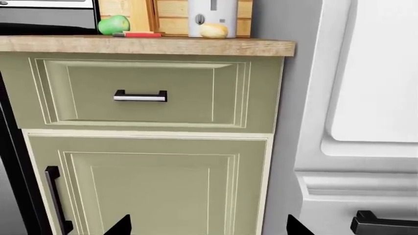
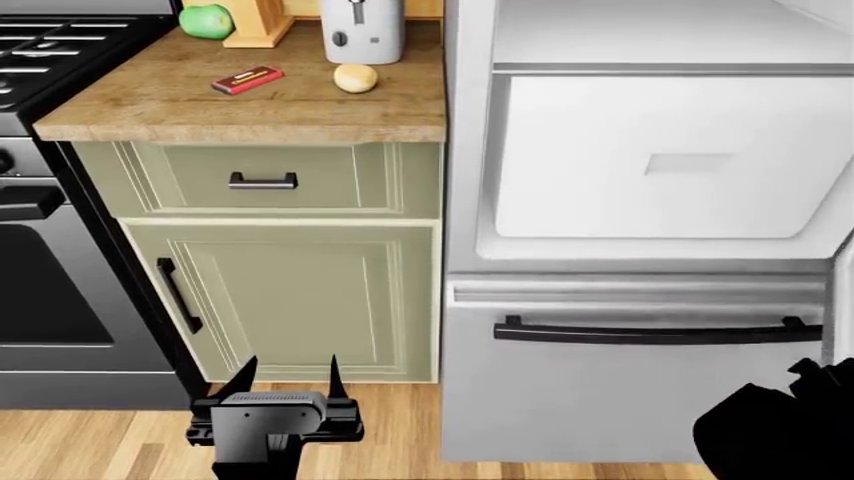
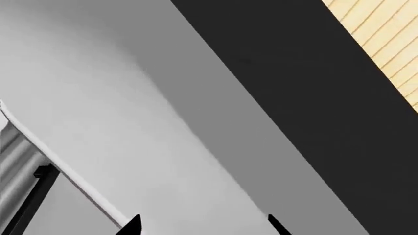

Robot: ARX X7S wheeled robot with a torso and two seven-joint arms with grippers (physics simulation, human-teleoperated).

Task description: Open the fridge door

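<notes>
The fridge's upper compartment (image 2: 667, 150) stands exposed, showing a white shelf and an inner drawer. Of the fridge door I see only a pale sliver (image 2: 842, 300) at the head view's right edge. A smooth pale grey panel (image 3: 130, 98) takes up the left and middle of the right wrist view, seemingly the door's face, and I cannot tell how far my right gripper (image 3: 203, 226) is from it. That gripper is open and holds nothing. Its arm is a dark mass (image 2: 781, 430) low beside the freezer front. My left gripper (image 2: 287, 385) hangs open and holds nothing before the green cabinet door (image 2: 294, 300).
Below the compartment is the freezer drawer front with its horizontal black handle (image 2: 654, 331). A wooden countertop (image 2: 174, 110) holds a green apple (image 2: 206, 20), a red bar (image 2: 247, 79), a potato (image 2: 355, 77) and a white appliance (image 2: 362, 28). A stove (image 2: 54, 300) stands at left.
</notes>
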